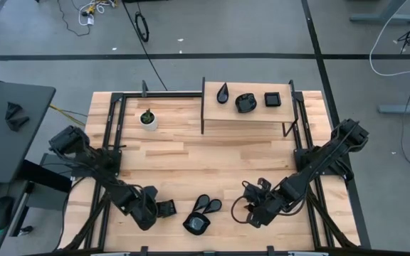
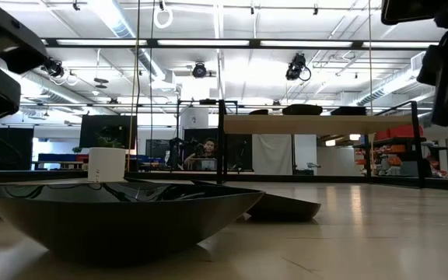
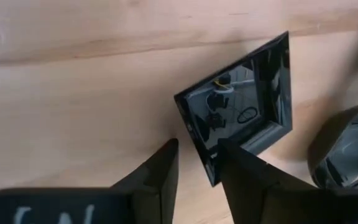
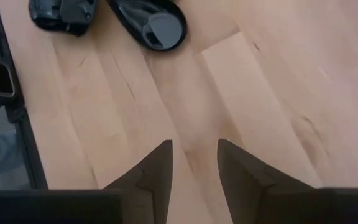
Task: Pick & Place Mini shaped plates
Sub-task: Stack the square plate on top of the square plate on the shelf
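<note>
A square black plate [image 3: 241, 99] lies flat on the wooden table [image 1: 184, 160] near its front edge, its corner between the spread fingers of the left gripper [image 3: 194, 165]. Just beside it sit a rounded plate [image 1: 197, 225] and 2 teardrop plates [image 1: 208, 205]. The right gripper [image 4: 194, 162] hovers over bare wood nearby, fingers apart, empty. 3 more plates [image 1: 246, 100] rest on the raised shelf [image 1: 248, 117].
</note>
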Controlling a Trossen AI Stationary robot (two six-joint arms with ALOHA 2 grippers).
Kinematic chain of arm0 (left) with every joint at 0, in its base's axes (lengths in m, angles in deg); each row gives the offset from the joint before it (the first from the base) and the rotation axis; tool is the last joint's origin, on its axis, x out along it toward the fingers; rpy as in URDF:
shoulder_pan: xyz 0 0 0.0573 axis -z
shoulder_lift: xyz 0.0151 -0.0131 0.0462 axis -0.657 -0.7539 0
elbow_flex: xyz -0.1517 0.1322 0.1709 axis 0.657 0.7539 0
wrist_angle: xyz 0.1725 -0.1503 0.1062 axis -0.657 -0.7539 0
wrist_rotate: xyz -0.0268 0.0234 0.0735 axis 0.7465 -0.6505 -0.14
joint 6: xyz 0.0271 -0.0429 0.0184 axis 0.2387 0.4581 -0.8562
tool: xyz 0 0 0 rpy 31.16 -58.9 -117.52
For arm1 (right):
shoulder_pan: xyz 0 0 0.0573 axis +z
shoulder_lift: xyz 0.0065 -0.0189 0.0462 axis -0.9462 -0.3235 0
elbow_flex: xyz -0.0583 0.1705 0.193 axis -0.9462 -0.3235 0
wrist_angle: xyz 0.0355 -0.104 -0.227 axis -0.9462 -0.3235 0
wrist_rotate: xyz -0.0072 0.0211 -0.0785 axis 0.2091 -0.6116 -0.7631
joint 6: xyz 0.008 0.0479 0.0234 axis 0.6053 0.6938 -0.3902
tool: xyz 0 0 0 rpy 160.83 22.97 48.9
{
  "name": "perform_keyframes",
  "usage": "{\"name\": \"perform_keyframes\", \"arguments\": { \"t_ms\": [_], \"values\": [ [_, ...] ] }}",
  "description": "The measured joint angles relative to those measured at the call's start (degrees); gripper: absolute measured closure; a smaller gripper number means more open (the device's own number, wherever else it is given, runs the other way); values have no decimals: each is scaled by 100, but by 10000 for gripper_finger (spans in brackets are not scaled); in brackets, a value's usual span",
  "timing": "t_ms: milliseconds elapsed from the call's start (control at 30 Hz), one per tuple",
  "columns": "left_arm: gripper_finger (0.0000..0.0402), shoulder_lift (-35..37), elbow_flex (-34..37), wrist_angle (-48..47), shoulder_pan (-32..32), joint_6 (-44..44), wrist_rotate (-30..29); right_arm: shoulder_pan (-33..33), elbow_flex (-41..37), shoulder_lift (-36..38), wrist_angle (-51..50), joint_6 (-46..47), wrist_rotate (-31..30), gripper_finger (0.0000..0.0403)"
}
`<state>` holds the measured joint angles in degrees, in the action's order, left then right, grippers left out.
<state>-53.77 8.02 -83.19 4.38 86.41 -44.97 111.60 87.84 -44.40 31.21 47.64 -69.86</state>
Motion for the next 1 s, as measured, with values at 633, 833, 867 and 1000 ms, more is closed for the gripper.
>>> {"name": "perform_keyframes", "arguments": {
  "t_ms": [633, 833, 867, 1000],
  "values": [
    [394, -51, -582, 41, -478, -1064, -223, -54, 44, 506, -118, -613, 223, 273],
    [393, -51, -1432, 48, -1345, -2492, 715, -210, 57, 1365, 268, -1830, 393, 273],
    [395, -51, -1574, 43, -1510, -2723, 873, -240, 57, 1502, 489, -2295, 397, 273],
    [396, -51, -2095, 70, -2188, -3699, 1534, -255, 67, 1872, 1812, -4614, 1061, 273]
  ]
}}
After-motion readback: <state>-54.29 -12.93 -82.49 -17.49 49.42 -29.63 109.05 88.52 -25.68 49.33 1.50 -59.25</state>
